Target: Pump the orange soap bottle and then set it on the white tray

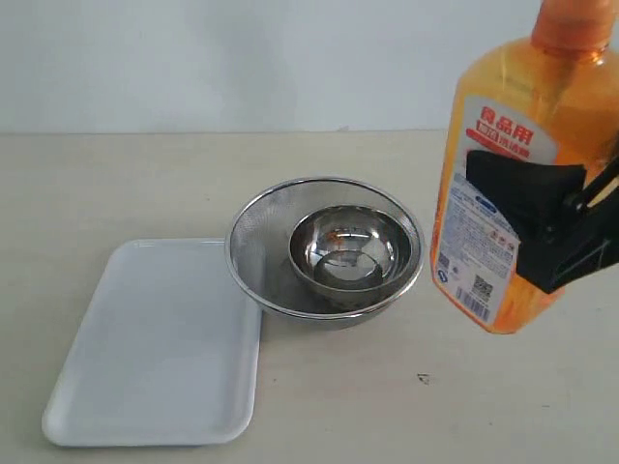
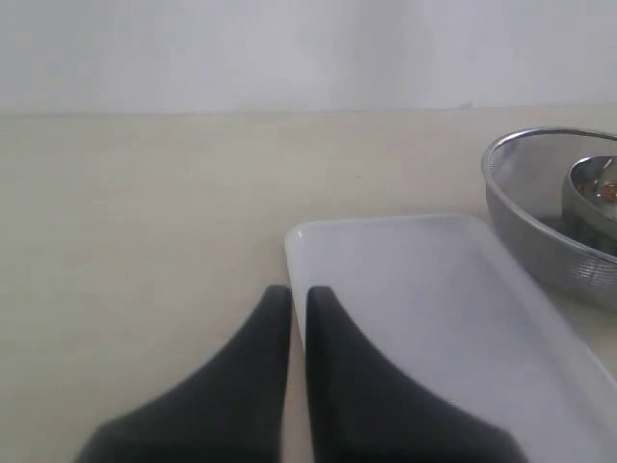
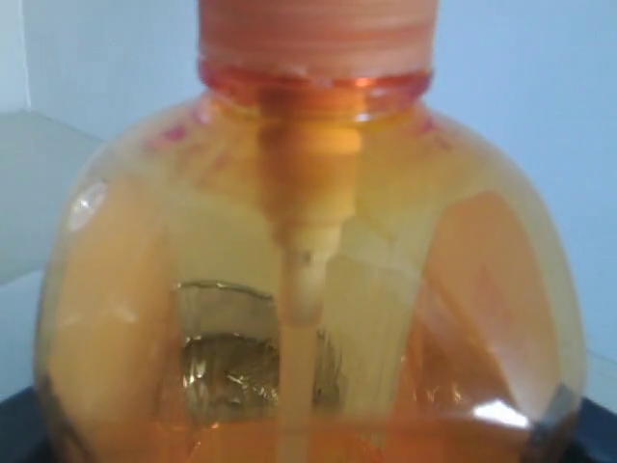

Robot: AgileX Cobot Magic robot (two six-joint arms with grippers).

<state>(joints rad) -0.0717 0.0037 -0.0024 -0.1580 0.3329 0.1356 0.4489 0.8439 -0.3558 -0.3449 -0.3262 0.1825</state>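
Clearly legible on the orange soap bottle [image 1: 503, 116] are three red characters, 食品用, at the head of its white-and-red label. Under them sits a red band with white characters I cannot make out. Below that come fine print, a small blue mark, a QR code and a barcode near the lower edge.

The bottle stands close to upright at the right of the exterior view. Its long axis leans a little so the neck tips to the right, and the label faces the camera. The frame's top edge cuts off the pump head. I cannot tell whether its base touches the bench [image 1: 97, 184].

Its body is translucent orange plastic. In the right wrist view I see a pale stem running down the middle inside the rounded shoulder, under an orange collar.

My right hand [image 1: 530, 198] grips the bottle across the label, black fingers pressed against it. My left hand [image 2: 289, 291] has its two dark fingers pinched together with only a slit between, holding nothing, poised in front of the white tray [image 1: 145, 367].

The tray lies flat at the left front, well apart from the bottle. Its right edge is just beside a steel mesh bowl [image 1: 253, 242] that holds a smaller steel bowl [image 1: 319, 232].
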